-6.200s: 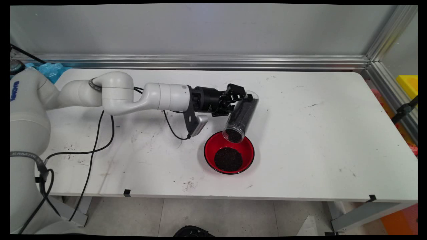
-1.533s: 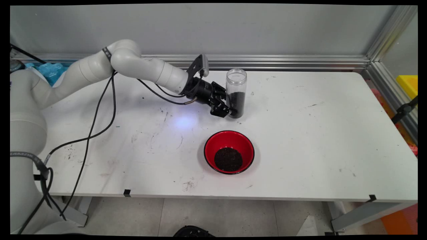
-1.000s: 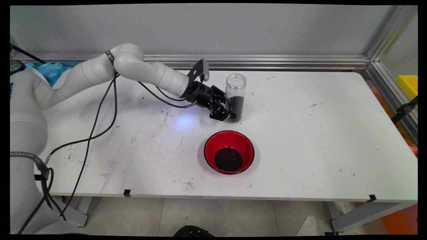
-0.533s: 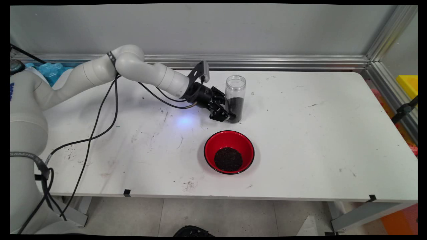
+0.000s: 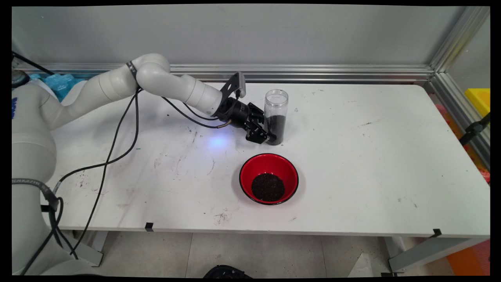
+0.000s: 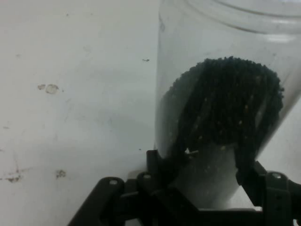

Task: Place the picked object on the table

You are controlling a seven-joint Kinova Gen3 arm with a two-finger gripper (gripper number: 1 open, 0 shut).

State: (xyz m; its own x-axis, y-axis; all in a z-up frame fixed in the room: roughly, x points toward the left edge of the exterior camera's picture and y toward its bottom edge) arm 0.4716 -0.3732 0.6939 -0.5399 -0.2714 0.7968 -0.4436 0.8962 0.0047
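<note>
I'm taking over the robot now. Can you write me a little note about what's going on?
Gripper: shut on the clear jar, low down on it.
Jar: upright on the white table, lid off, about half full of black granules.
Red bowl: on the table just in front of the jar, apart from it, with a pile of the same black granules in it.

Six seconds back the hand had the clear jar tipped mouth-down over the red bowl, black grains at its lip. Since then the arm has swung it back and away from the bowl, turned it upright and lowered it; the jar now stands on the bench, grains settled in its lower half
</note>
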